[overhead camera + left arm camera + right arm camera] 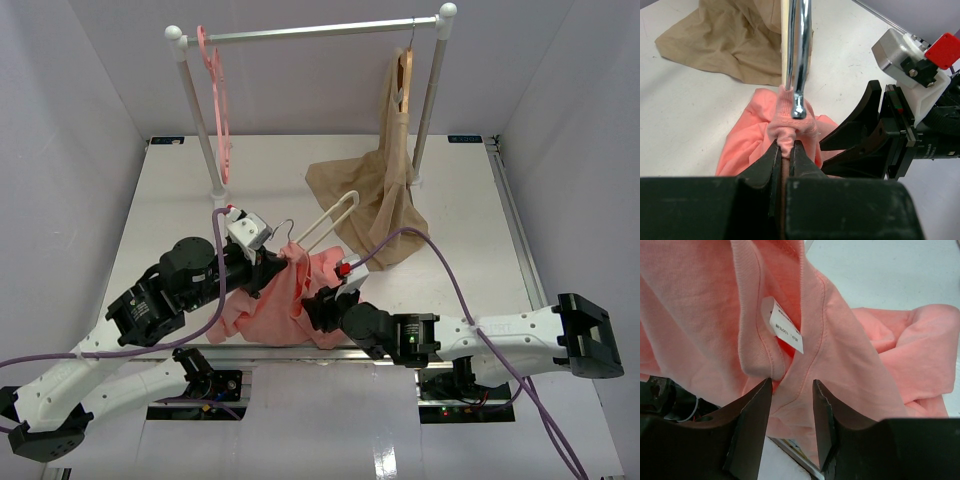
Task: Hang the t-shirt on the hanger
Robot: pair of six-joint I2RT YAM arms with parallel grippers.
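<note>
Pinches the bunched neck of the t-shirt in the pressed-together left gripper just below the hook of the hanger, near the counter front edge, with the right gripper spread at the collar; risks fabric slipping off if pulled unevenly.

White table under tan garment, t-shirt

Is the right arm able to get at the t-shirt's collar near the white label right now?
Probably yes: the right gripper is open, its fingers straddling the collar fold of the t-shirt just below the label, with nothing between them but fabric.
</note>
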